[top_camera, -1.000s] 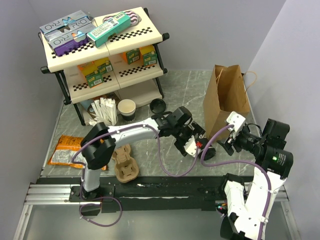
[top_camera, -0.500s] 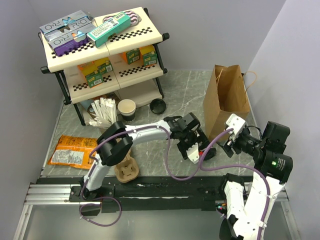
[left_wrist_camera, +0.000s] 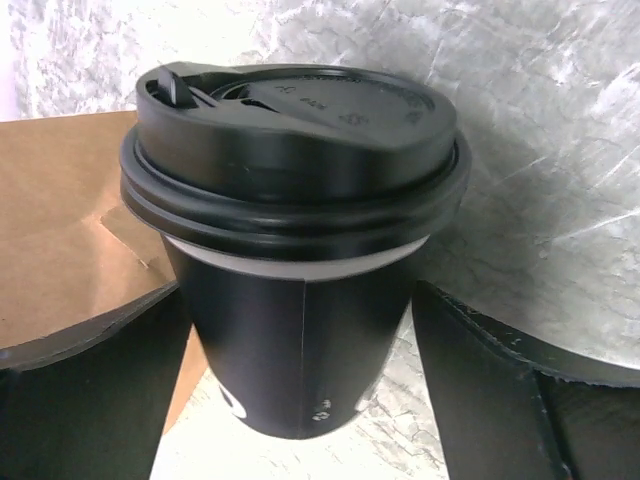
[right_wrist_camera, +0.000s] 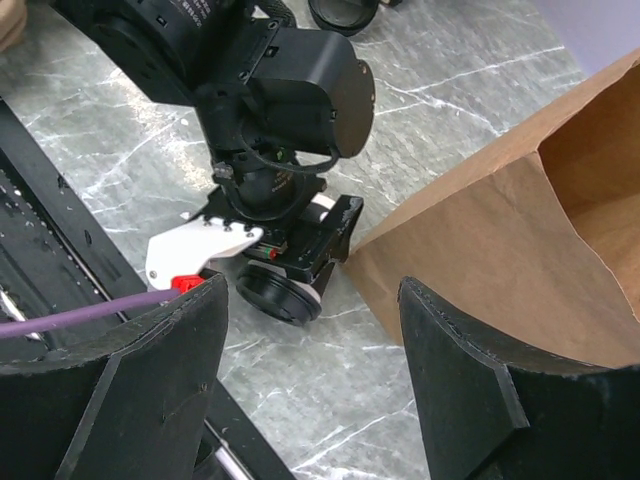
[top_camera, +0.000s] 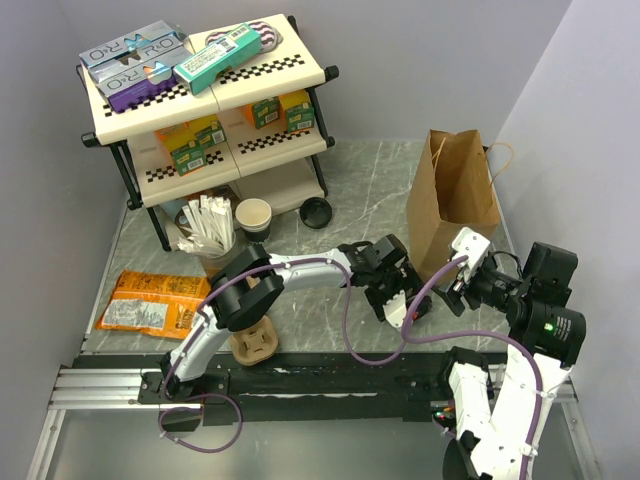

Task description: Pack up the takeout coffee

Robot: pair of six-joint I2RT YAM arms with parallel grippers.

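The takeout coffee (left_wrist_camera: 300, 250) is a dark-walled paper cup with a round black lid, lying on its side on the marble table beside the brown paper bag (top_camera: 452, 195). My left gripper (left_wrist_camera: 300, 300) is open, one finger on each side of the cup wall, close to it. From the right wrist view, the black lid (right_wrist_camera: 282, 295) shows under the left gripper (right_wrist_camera: 300, 265). In the top view the coffee (top_camera: 421, 306) is mostly hidden by the left wrist. My right gripper (right_wrist_camera: 315, 300) hovers open and empty just right of it, next to the bag (right_wrist_camera: 500, 230).
A two-tier cart (top_camera: 210, 100) of boxes stands at the back left. In front of it are a cup of white sticks (top_camera: 208, 225), an open lidless cup (top_camera: 254, 217) and a loose black lid (top_camera: 316, 211). Near the left arm's base lie a pulp carrier (top_camera: 255, 340) and orange packets (top_camera: 150, 300).
My left arm has reached right and toward the front, bringing its gripper down around the coffee by the bag. The right gripper has hardly moved.
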